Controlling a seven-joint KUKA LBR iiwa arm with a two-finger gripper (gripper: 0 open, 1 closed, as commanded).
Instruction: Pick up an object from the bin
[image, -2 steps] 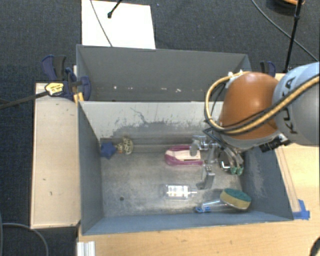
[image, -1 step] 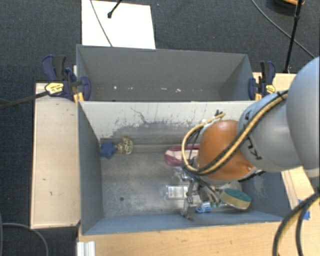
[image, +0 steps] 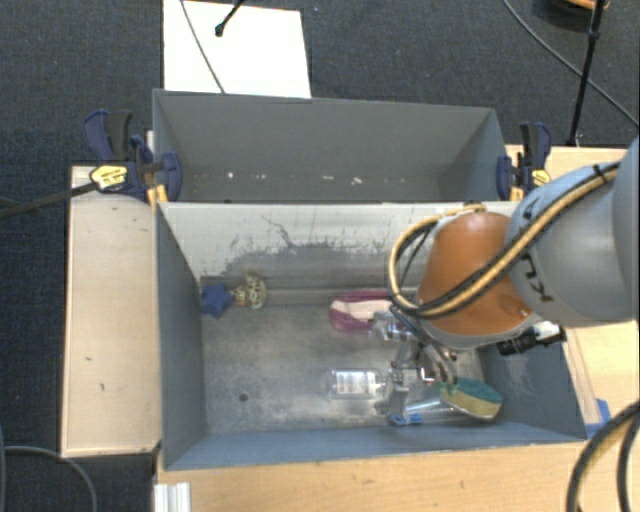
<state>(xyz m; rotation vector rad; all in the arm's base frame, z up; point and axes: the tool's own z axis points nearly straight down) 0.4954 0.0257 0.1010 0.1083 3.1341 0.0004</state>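
Note:
My gripper (image: 405, 375) hangs low over the front right part of the bin floor, under the orange wrist cover. Just left of it lies a small clear plastic piece (image: 353, 383). A clear item with a blue end (image: 412, 412) lies right below the gripper at the front wall, touching or nearly touching it. A yellow and green sponge (image: 473, 397) rests to its right. A purple and pink object (image: 350, 313) lies behind the gripper, partly hidden by the wrist.
A blue piece with a round brass-coloured part (image: 232, 295) lies at the back left by the wall. The arm and its cables cover the bin's right side. The left and middle floor is bare grey metal.

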